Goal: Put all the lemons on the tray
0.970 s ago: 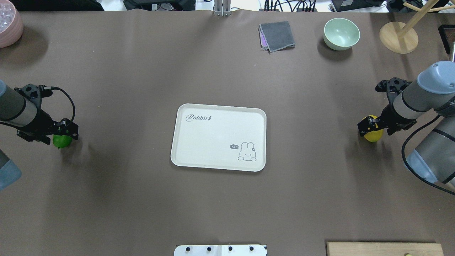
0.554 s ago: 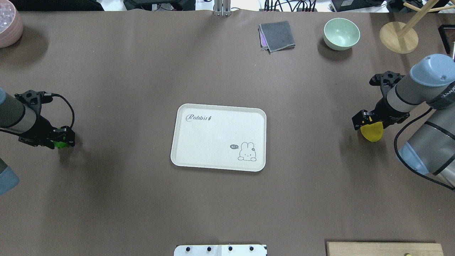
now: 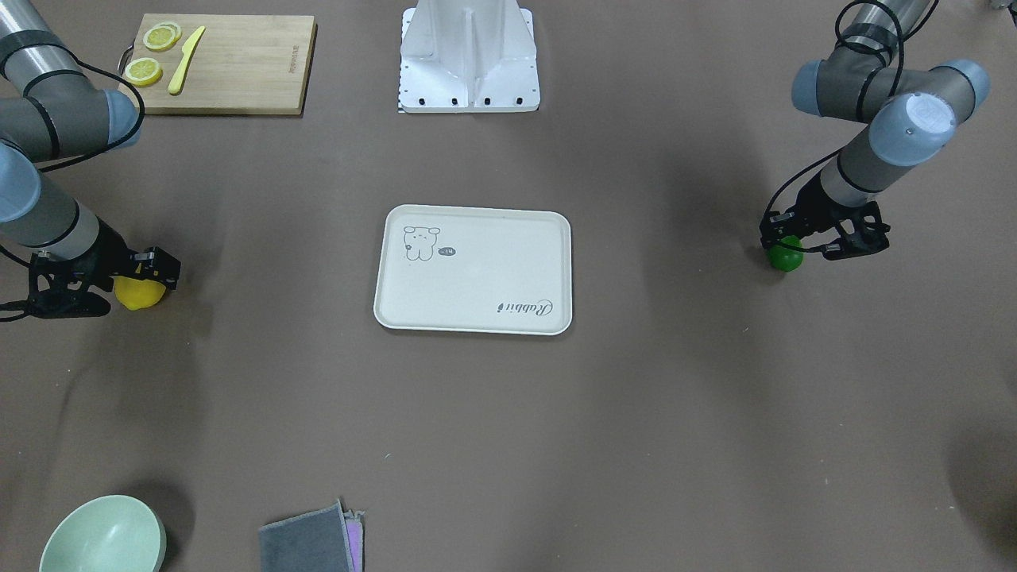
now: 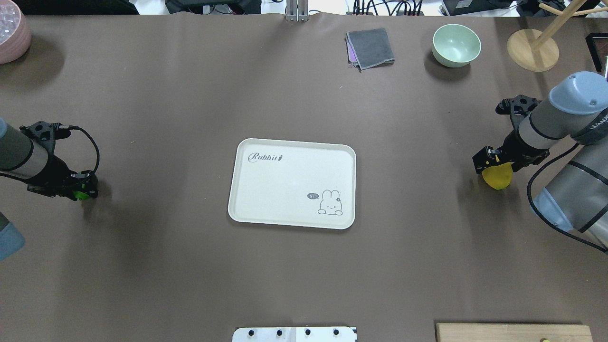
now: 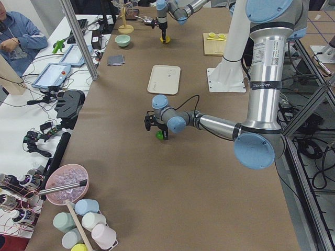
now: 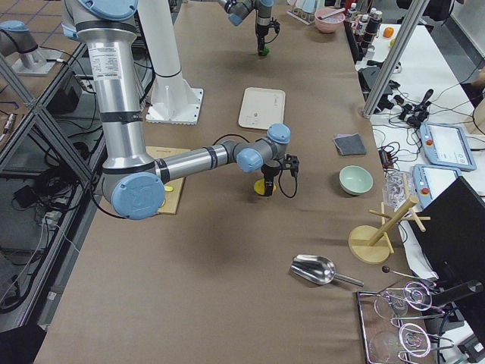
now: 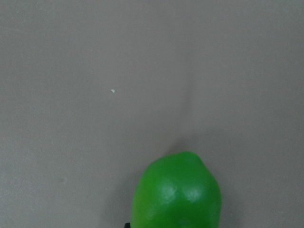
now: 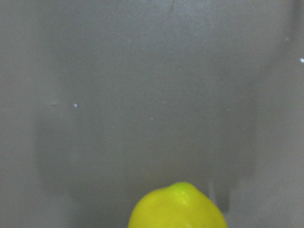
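Note:
The cream-white tray (image 4: 285,190) with the rabbit drawing lies at the table's middle and holds nothing; it also shows in the front view (image 3: 477,262). The small green lemon (image 4: 81,194) rests on the table at the far left, also in the left wrist view (image 7: 176,194). My left gripper (image 4: 84,187) is lowered over it and closed around it. The yellow lemon (image 4: 497,178) rests on the table at the far right, also in the right wrist view (image 8: 176,209). My right gripper (image 4: 494,164) is lowered over it and still open around it.
A pale green bowl (image 4: 456,45), a folded grey cloth (image 4: 369,47) and a wooden stand (image 4: 532,50) are at the far right. A pink bowl (image 4: 12,33) is at the far left corner. A cutting board (image 3: 222,63) with lemon slices lies beside the robot base.
Both grippers have shifted a little around their lemons. Over the last half second they have hardly moved. Both lemons are still on the table.

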Available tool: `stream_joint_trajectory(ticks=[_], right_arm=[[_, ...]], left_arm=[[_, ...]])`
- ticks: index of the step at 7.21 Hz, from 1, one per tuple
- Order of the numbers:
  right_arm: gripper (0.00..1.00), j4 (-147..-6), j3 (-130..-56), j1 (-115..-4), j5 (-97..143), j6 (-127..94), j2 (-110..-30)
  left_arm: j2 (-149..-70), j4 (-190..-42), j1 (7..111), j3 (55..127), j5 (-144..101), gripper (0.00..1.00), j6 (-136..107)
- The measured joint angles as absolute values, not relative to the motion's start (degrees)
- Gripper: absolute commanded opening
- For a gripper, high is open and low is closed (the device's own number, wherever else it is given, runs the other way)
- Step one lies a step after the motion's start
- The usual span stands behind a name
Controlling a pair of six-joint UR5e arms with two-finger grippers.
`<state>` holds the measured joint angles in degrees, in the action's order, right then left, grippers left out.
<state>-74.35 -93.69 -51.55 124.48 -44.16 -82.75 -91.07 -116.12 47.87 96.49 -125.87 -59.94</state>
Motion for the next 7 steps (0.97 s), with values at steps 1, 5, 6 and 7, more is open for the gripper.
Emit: stream_joint_trajectory(ticks=[1, 5, 6, 7], right_arm=[[0.05, -74.4, -93.9, -51.7, 125.1, -44.1, -83.0], [0.00, -75.1, -96.5, -56.6, 131.0, -44.0, -83.6], [0.00, -75.2, -96.8, -58.7, 132.6, -44.3, -82.8], [0.00, -76.0, -97.2, -59.9, 133.3, -44.6, -80.9]], left_arm=[[-91.2, -116.0, 48.1, 96.5, -127.0, 0.00, -59.8], [-94.3, -105.1, 53.1, 97.7, -131.6, 0.00, -50.3], [-97.1, -99.1, 55.0, 98.3, -132.1, 0.00, -46.9], [-101.1, -91.8, 56.8, 99.2, -132.5, 0.00, -43.9]])
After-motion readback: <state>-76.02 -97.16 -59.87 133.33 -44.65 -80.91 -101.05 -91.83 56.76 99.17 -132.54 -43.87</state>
